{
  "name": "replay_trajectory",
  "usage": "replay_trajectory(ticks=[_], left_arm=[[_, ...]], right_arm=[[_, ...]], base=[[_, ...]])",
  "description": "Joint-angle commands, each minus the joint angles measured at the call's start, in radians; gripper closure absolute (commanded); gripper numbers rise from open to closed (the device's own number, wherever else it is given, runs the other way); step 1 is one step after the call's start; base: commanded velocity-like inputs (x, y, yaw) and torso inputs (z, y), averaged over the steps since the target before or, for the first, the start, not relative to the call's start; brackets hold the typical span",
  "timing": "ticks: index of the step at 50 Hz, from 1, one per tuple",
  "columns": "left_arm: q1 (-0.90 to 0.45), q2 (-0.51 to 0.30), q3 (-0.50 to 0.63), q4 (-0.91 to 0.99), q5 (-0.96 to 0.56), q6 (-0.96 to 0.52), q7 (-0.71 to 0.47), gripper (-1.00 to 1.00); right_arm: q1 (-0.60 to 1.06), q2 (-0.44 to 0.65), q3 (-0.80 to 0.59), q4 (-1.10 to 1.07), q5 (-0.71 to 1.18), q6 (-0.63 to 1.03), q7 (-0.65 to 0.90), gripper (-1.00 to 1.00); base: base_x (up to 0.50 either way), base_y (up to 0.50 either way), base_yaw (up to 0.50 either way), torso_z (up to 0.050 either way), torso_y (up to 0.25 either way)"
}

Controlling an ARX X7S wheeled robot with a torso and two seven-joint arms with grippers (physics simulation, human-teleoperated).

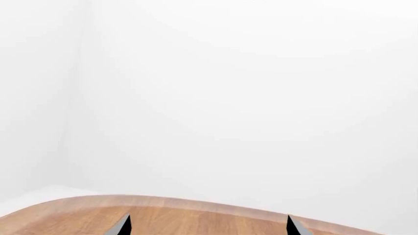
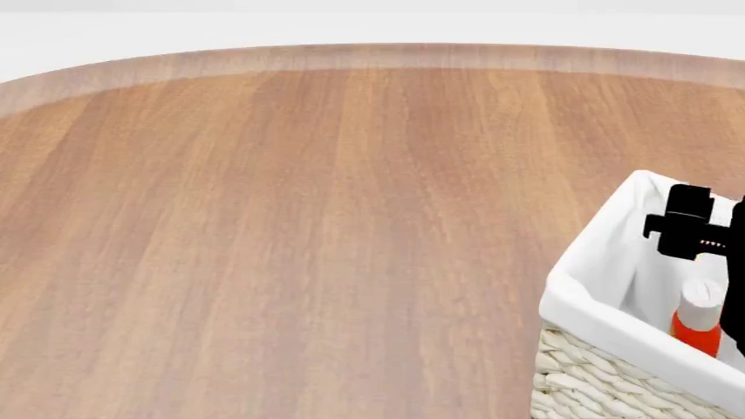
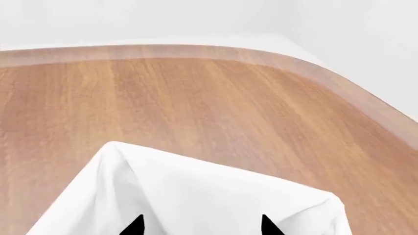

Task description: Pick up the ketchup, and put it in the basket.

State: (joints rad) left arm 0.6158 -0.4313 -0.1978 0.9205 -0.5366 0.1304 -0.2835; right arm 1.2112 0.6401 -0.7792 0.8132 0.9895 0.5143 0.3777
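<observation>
Black blocky right arm (image 2: pixel 686 223) — pointed dark jaws

Bare table (image 2: pixel 291 244) left of basket (image 2: pixel 582 279)

The ketchup (image 2: pixel 699 321) is a small orange-red squeeze bottle with a white cap; it stands inside the basket (image 2: pixel 605 262), cap up and leaning slightly, its lower part hidden behind the near rim. The basket is a tall square one of cream woven wicker, with a white cloth liner folded over its rim; it stands upright at the right edge of the head view, partly cut off by the frame. The right wrist view shows only the liner's white rim (image 3: pixel 196 186)
</observation>
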Motion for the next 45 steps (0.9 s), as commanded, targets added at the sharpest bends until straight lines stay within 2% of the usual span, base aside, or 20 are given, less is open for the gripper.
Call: replay_trajectory(ticks=[1, 22, 45], left_arm=[[0.005, -0.003, -0.002, 0.003, -0.002, 0.007, 0.0, -1.0], [0.007, -0.008, -0.003, 0.006, -0.004, 0.009, -0.006, -1.0], [0.01, -0.011, 0.001, 0.008, -0.002, 0.014, -0.011, -1.0]], right_arm=[[-0.007, 0.016, 0.042, -0.03, -0.01, -0.061, 0.071, -1.0], [-0.013, 0.037, 0.067, -0.108, -0.033, -0.165, 0.081, -1.0], [-0.044, 0.068, 0.12, -0.234, -0.078, -0.372, 0.093, -1.0]], base=[[0.0, 0.0, 0.0, 0.0, 0.0], [0.0, 0.0, 0.0, 0.0, 0.0], [0.0, 0.0, 0.0, 0.0, 0.0]])
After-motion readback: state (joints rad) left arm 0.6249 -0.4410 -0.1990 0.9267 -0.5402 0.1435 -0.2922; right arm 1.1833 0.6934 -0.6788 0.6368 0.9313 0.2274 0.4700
